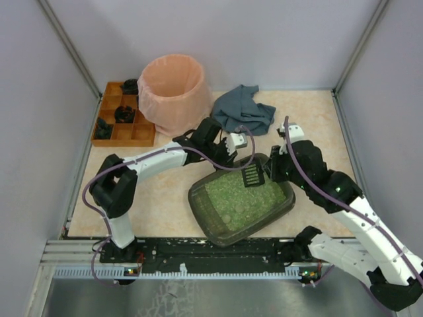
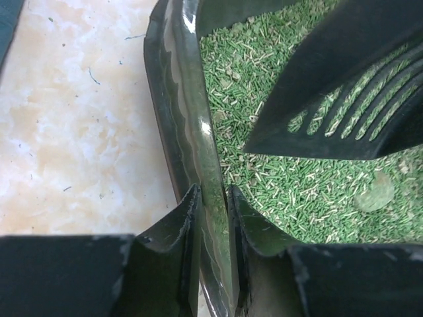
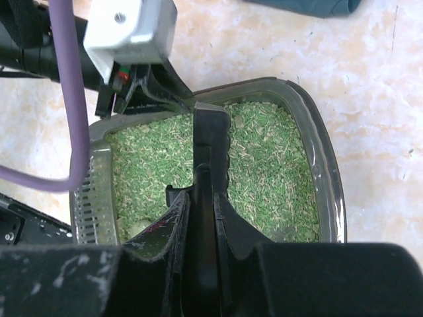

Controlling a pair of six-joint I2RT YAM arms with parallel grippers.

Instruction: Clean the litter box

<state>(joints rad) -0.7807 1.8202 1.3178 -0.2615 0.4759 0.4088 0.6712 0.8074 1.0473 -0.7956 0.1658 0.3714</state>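
left gripper: clenched on the litter box rim, one finger outside the wall, one inside over the litter
litter box: shallow rounded-rectangular dark olive-grey plastic tray on the pale marbled counter; far-left rim pinched in the left gripper, the rest spread under the right gripper
right gripper: clamped on the handle of a black slotted plastic scoop
scoop: runs straight ahead of the right gripper, blade end near the left gripper; contact with the litter, cannot tell
litter: green granules filling the tray below both grippers; a round pale-green lump to the right of the left gripper
bin: round, pink-lined, beyond the left gripper, well apart
wooden tray: orange, compartmented, left of the bin
cloth: crumpled, grey-blue, beyond both grippers
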